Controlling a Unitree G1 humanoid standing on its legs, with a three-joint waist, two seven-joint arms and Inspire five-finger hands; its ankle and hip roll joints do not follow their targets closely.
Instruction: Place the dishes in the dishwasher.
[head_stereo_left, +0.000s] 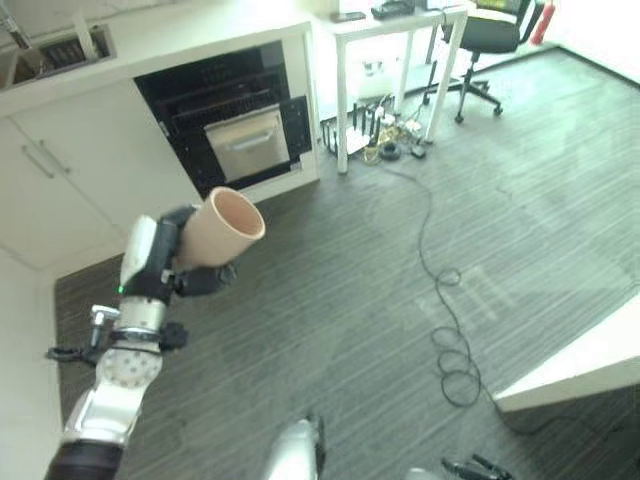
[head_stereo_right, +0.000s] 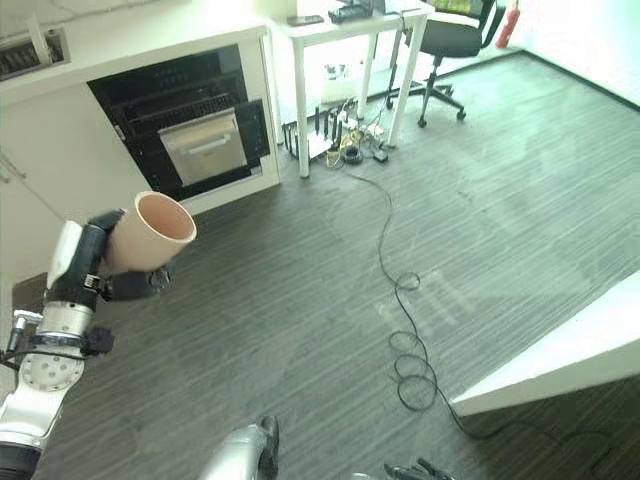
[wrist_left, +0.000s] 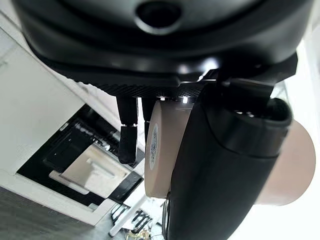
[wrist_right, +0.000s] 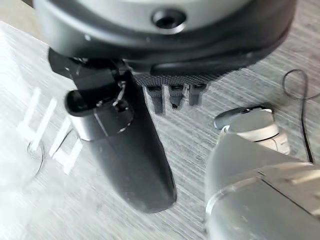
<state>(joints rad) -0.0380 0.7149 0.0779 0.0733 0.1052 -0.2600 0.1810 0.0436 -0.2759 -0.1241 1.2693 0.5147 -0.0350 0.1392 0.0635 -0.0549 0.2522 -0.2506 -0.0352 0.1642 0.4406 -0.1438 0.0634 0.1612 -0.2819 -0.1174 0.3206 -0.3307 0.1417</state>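
My left hand (head_stereo_left: 160, 262) is raised at the left, shut round a beige cup (head_stereo_left: 222, 230) whose open mouth tilts up and to the right. In the left wrist view the thumb (wrist_left: 220, 175) and fingers wrap the cup (wrist_left: 162, 150). The dishwasher (head_stereo_left: 235, 125) stands open in the white cabinets at the back, a dark cavity with racks and a silver panel in front. The cup is well short of it, over the dark floor. My right hand (wrist_right: 120, 145) hangs low over the floor, thumb stretched out, nothing in it.
White cabinets (head_stereo_left: 80, 160) and a sink (head_stereo_left: 50, 50) run along the back left. A white table (head_stereo_left: 390, 25) with cables under it stands right of the dishwasher, with an office chair (head_stereo_left: 490, 35) beyond. A white surface's corner (head_stereo_left: 590, 365) juts in at lower right.
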